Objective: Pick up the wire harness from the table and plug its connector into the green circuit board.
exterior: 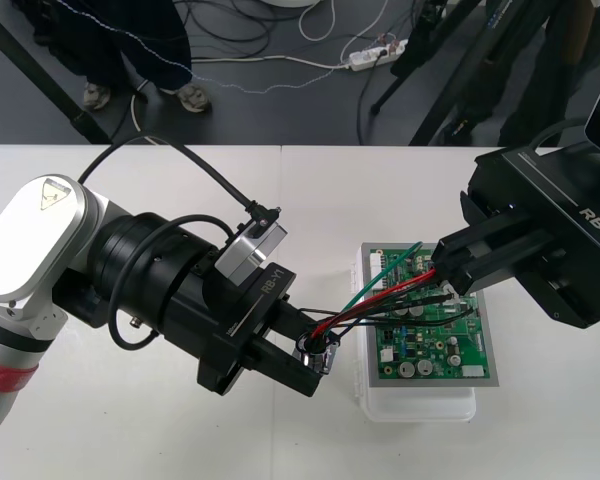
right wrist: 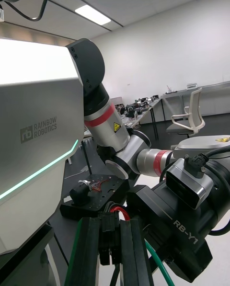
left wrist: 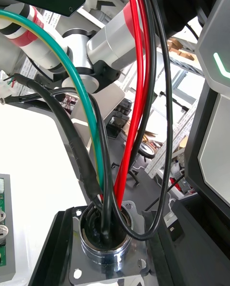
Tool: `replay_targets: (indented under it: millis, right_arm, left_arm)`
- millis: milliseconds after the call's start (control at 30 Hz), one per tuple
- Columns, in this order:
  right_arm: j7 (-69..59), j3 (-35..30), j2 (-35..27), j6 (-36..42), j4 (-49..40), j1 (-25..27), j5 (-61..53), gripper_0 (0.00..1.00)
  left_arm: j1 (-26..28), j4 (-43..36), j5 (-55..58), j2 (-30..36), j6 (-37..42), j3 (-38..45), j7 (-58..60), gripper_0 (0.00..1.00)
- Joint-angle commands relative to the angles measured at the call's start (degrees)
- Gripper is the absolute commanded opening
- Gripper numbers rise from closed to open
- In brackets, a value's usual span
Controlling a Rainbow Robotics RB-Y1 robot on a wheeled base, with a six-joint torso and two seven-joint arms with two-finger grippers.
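Left gripper (exterior: 318, 355): I see it clamped on the metal socket (left wrist: 105, 240), just left of the green board (exterior: 430, 340)
Right gripper (exterior: 442, 265): closed on the wires, over the board
Harness (exterior: 375, 303): strung between both grippers

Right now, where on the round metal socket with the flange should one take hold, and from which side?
Across the flat flange of the round metal socket, coming from its side, at right angles to the mouth where the red, black and green wires leave. Its straight edges give parallel faces, and the wires stay free. The left gripper holds it so; the right gripper holds the wires.
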Motion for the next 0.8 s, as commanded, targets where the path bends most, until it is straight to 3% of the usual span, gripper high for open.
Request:
replay_targets:
  millis: [33, 467, 800]
  right_arm:
    - [-1.66, 0.60, 0.49, -0.27, -1.48, 1.27, -0.95, 0.00]
    - [-1.66, 0.69, 0.58, -0.27, -1.48, 1.89, -0.95, 0.00]
    - [-1.22, 0.60, 0.49, -0.27, -1.48, 6.11, -0.86, 0.00]
  left_arm:
    - [0.78, -1.78, 0.47, -1.42, -1.66, -0.77, 1.76, 1.00]
    - [0.87, -1.78, 1.26, -1.42, -0.87, -0.24, 0.27, 1.00]
    - [0.78, -1.78, 1.35, -1.33, 0.71, 3.36, -1.66, 1.00]
